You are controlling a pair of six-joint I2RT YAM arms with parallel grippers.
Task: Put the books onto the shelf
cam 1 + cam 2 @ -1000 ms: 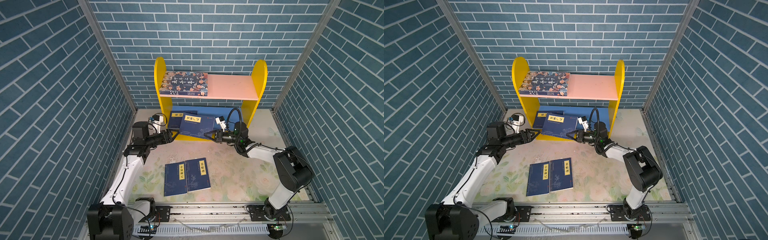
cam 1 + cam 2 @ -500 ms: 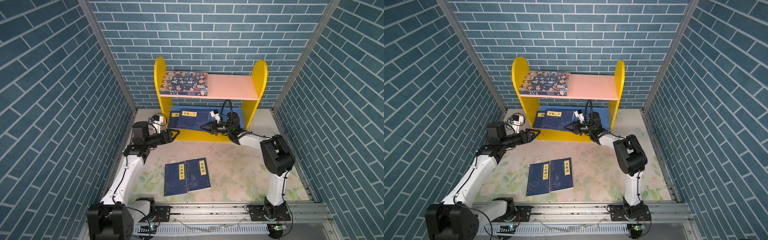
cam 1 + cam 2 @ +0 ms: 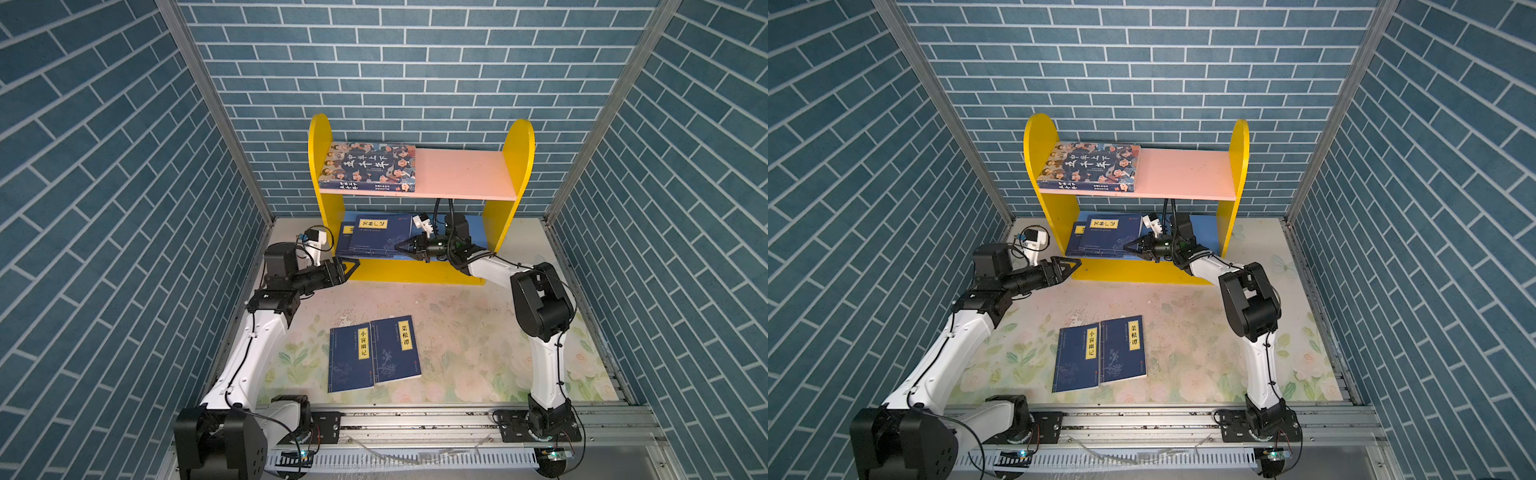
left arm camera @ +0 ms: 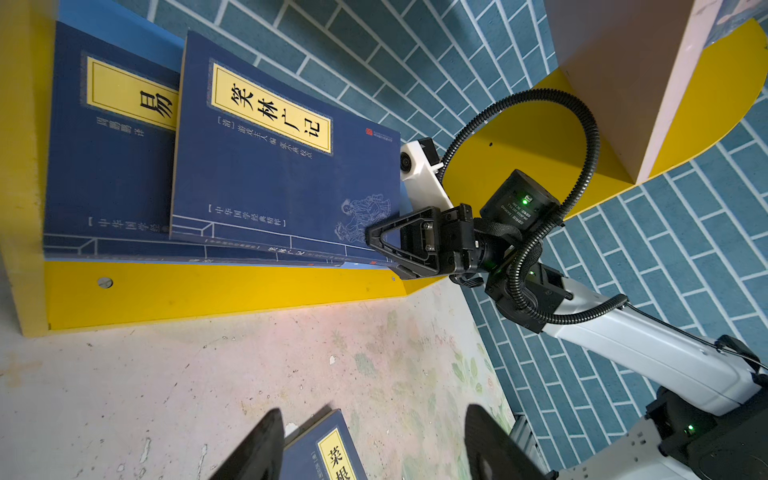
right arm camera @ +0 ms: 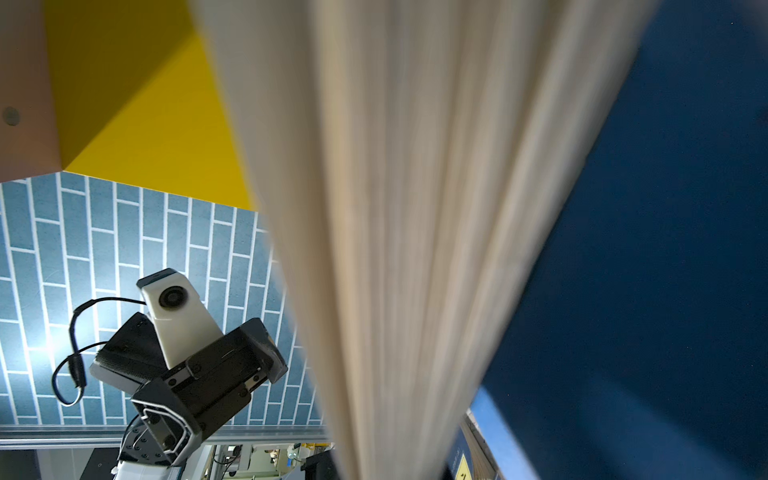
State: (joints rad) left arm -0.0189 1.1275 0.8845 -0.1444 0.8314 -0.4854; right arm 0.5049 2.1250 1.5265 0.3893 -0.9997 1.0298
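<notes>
Two yellow-labelled navy books (image 3: 374,240); right gripper (image 3: 401,248) tight on the upper book (image 4: 270,183); left gripper (image 3: 351,268) agape.

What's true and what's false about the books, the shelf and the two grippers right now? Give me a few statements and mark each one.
The cartoon-cover book lies on the pink upper board. True.
The left gripper is shut on a book. False: it is open and empty, near the shelf's left side.
On the table, one loose navy book lies beside a second loose navy book. True.
The blue lower board holds no books. False: the top navy book overlaps a lower navy book there.
The right gripper is shut on the top navy book's corner. True.
</notes>
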